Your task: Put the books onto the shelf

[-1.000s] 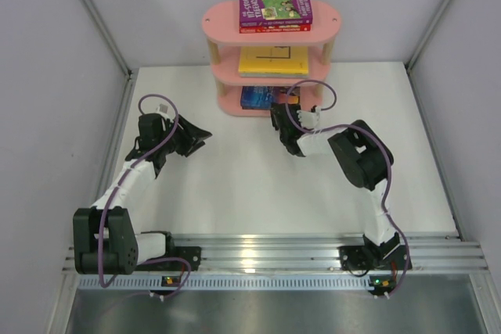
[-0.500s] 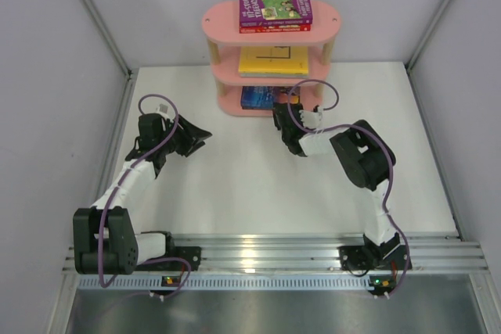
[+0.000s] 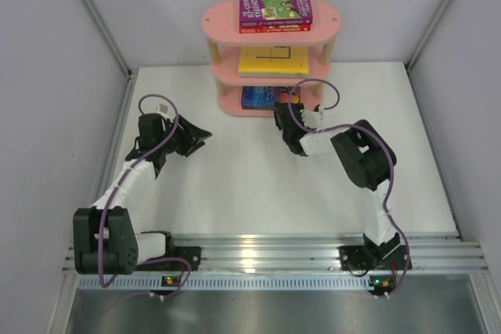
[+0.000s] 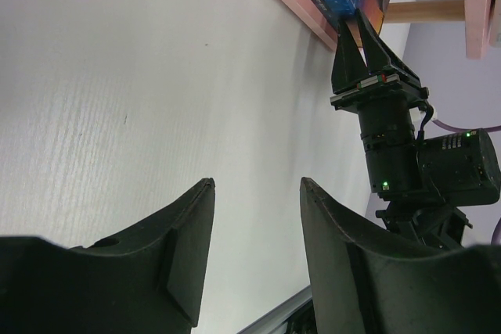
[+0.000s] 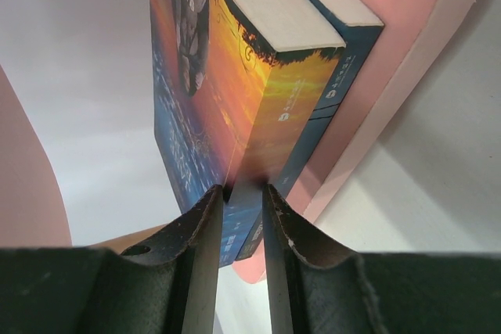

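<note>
White tabletop (image 3: pixel 235 185) between pale grey walls, with the pink three-tier shelf (image 3: pixel 333 25) at the far edge. On the top board, purple book (image 3: pixel 274 4) lying on a red book (image 3: pixel 274 28); on the middle board, the yellow book (image 3: pixel 272 60); on the bottom board, the blue book with the orange glow (image 5: pixel 235 99), flat on the dark navy book (image 5: pixel 348 68), wholly behind the front edge. Right gripper (image 5: pixel 244 193) nearly closed, fingertips pressed against the middle of the blue book's spine; not clear whether the lower finger also touches the navy spine. Left gripper (image 4: pixel 256 187) spread and empty, hovering over bare tabletop well apart from the shelf. Likely step in hand: pushing the blue book farther in on the lowest tier. To do it well, push straight inward along the board, wrist level, no lifting of the corner, so as not to bend the thin paperback or drag the navy one askew beneath it. Mind the clearance under the middle board and beside the wooden post (image 4: pixel 423 10). Stop short of shoving either book out the back. Then withdraw straight backward, never sideways, to avoid pulling the book out again. Leave the left gripper parked, out of the right arm's path.
</note>
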Controlling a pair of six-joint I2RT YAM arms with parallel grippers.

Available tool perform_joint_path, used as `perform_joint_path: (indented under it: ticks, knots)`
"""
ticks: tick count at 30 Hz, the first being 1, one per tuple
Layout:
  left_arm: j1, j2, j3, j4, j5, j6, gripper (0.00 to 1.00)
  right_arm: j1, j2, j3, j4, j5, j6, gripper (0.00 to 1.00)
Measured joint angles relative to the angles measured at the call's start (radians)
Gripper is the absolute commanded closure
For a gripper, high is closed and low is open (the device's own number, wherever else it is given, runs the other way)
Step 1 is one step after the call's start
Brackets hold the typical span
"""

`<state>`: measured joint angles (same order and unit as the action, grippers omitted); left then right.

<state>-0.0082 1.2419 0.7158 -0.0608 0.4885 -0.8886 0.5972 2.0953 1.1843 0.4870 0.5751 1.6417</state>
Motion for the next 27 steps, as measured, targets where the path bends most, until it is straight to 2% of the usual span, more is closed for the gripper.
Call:
perform_joint_path:
  ticks: [20, 27]
  knots:
    - [0.000, 0.000, 0.000, 0.000, 0.000, 0.000, 0.47, 0.000, -0.002, 0.000, 0.000, 0.001, -0.027, 0.73]
    - [0.000, 0.000, 0.000, 0.000, 0.000, 0.001, 0.47, -0.004, -0.011, 0.000, 0.000, 0.003, -0.072, 0.63]
